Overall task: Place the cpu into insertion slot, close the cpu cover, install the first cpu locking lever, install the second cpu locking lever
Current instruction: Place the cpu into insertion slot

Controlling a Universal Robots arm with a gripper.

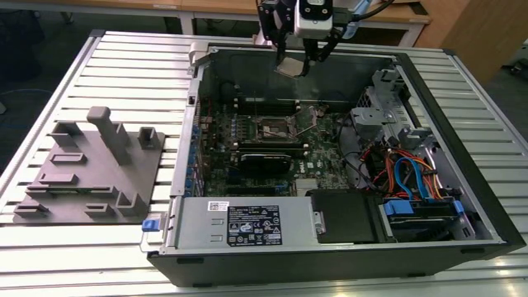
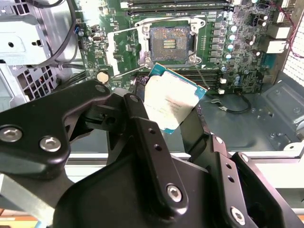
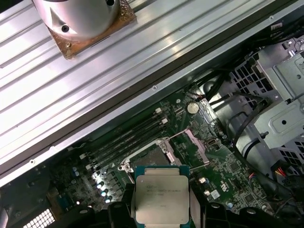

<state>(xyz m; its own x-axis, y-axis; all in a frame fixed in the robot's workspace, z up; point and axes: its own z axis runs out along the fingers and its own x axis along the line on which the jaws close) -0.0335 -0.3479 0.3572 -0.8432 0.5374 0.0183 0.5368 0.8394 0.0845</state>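
Note:
The cpu (image 1: 290,68) is a small square chip with a silver-grey top and a green rim, and my gripper (image 1: 298,67) is shut on it. It hangs tilted above the far side of the open computer case. The chip (image 2: 172,101) sits between black fingers (image 2: 138,124). In the first wrist view the cpu (image 3: 161,197) lies flat-faced to the camera. The insertion slot (image 1: 276,129) is a dark square socket on the green board, lower than the chip and apart from it. The slot (image 2: 172,42) is uncovered. The cpu cover (image 2: 122,46) stands swung open beside it.
The black case (image 1: 462,204) lies on a slatted metal table (image 1: 123,68). Inside it are a black card (image 1: 266,162) near the slot, a metal drive cage (image 1: 384,114) with coloured cables, and a silver power supply (image 1: 247,223). A grey fixture plate (image 1: 91,167) stands at the exterior view's left.

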